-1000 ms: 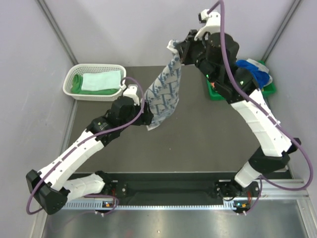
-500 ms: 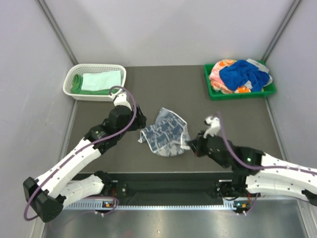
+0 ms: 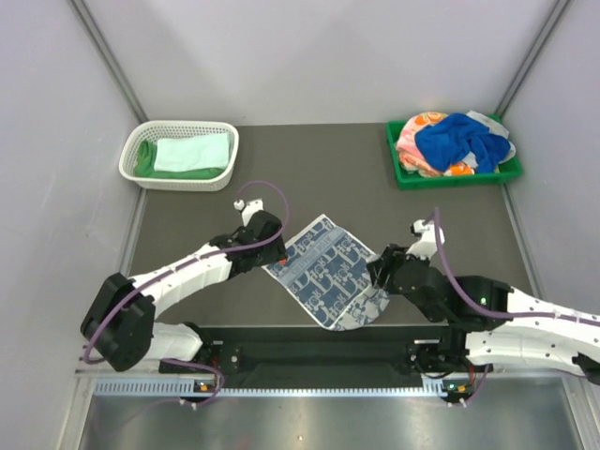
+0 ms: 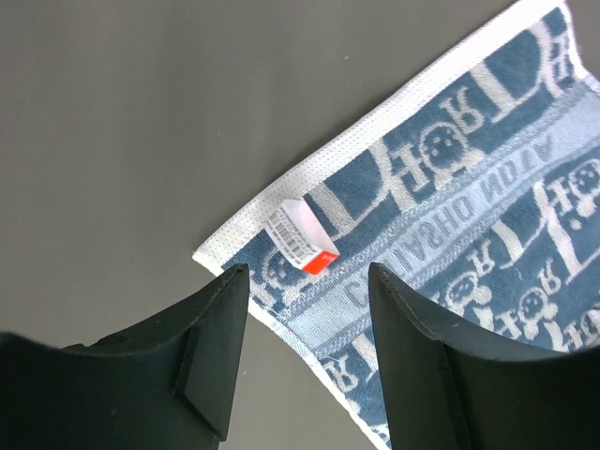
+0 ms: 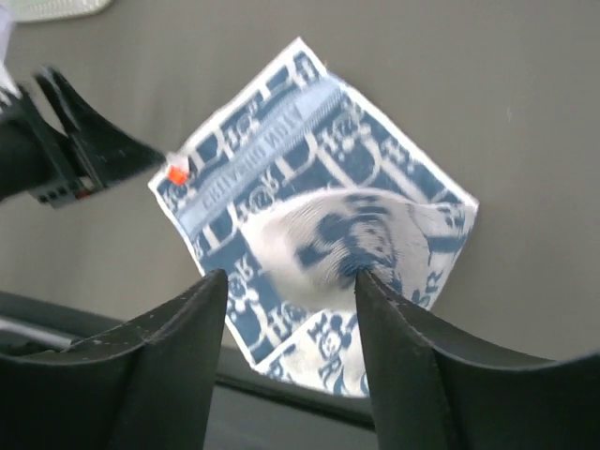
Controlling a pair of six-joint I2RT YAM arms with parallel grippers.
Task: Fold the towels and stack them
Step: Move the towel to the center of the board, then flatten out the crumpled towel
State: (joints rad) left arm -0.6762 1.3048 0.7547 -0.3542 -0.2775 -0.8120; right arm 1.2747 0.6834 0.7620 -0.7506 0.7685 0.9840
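A white towel (image 3: 323, 267) with a grey-blue print lies spread on the dark table, its near corner reaching the front edge. My left gripper (image 3: 273, 247) hangs open just over its left corner; in the left wrist view the corner and its red-and-white tag (image 4: 302, 236) show between the fingers (image 4: 307, 281). My right gripper (image 3: 379, 273) stands open at the towel's right side. The right wrist view has a blurred raised hump of cloth (image 5: 347, 234) just beyond the open fingers (image 5: 291, 281), nothing clamped. Blue (image 3: 459, 136) and orange-pink (image 3: 417, 141) towels lie heaped at the back right.
A white mesh basket (image 3: 131, 169) at the back left holds a folded pale mint towel (image 3: 192, 150) on a bright green one (image 3: 145, 157). The green tray (image 3: 450, 180) stands at the back right. Grey walls close in both sides.
The right gripper opened and released the patterned towel, which now lies flatter and nearer the front edge. The left gripper dropped to the towel's left corner, its fingers a little narrower.
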